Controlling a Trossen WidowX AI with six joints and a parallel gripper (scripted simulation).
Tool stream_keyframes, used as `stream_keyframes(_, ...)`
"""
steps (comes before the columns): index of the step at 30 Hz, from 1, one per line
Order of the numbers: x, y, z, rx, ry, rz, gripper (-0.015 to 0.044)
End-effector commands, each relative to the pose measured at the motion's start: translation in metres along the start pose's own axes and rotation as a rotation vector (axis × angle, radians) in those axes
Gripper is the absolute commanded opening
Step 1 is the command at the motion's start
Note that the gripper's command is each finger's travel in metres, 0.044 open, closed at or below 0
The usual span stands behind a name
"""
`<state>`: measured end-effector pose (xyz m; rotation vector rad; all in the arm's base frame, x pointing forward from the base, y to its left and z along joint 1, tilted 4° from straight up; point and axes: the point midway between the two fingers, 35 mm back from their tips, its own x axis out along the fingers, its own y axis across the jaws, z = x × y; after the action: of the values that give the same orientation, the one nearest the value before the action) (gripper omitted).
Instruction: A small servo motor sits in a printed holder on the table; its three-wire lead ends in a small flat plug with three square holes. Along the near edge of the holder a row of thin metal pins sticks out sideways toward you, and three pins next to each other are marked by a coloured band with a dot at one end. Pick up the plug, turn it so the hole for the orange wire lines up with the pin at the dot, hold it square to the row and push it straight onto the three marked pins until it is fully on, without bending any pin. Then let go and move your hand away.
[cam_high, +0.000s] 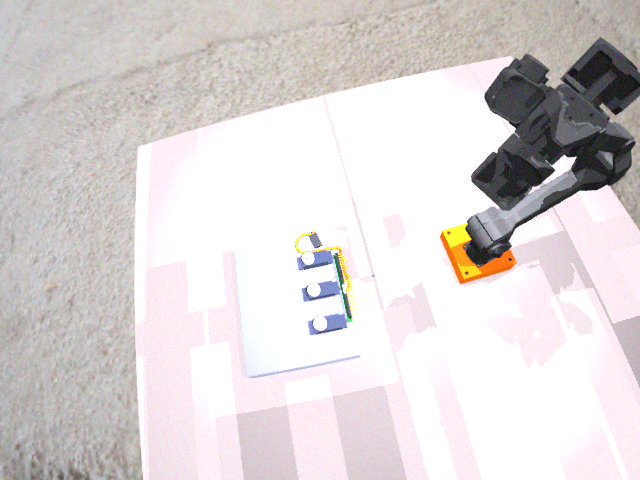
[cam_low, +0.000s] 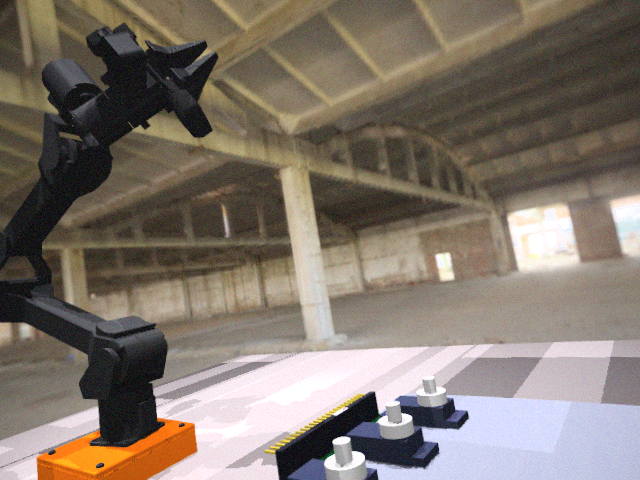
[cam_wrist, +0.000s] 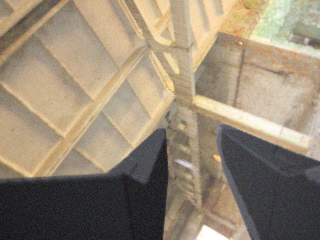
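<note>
My gripper (cam_low: 210, 49) (cam_wrist: 191, 135) is raised high above the table, well away from the plug. Its fingers stand partly apart with nothing between them. The small dark plug (cam_high: 315, 240) lies beyond the far end of the pin row in the top view. Its orange-yellow lead (cam_high: 298, 246) curls from it and runs along the row. The thin gold pins (cam_high: 354, 303) (cam_low: 312, 425) stick out from the black header strip (cam_low: 330, 431) at the edge of the pale holder plate (cam_high: 273, 330) (cam_low: 516, 439). The band and dot cannot be made out. The plug is not visible in the exterior view or the wrist view.
Three dark blue servos with white round tops, such as the middle servo (cam_high: 326, 290) (cam_low: 356, 436), stand in a row behind the pins. The arm's orange base (cam_high: 496, 269) (cam_low: 124, 446) stands on the patterned table (cam_high: 248, 170), across from the pins.
</note>
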<state>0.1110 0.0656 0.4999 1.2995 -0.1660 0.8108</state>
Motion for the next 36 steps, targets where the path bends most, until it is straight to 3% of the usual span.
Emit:
stream_keyframes(1,0.007,-0.016,0.008,-0.077,-0.027,-0.035,0.0115)
stream_keyframes(18,0.031,-0.092,0.040,-0.467,-0.102,-0.235,0.0115)
stream_keyframes(36,0.038,-0.178,0.062,-0.894,-0.064,-0.495,0.0115)
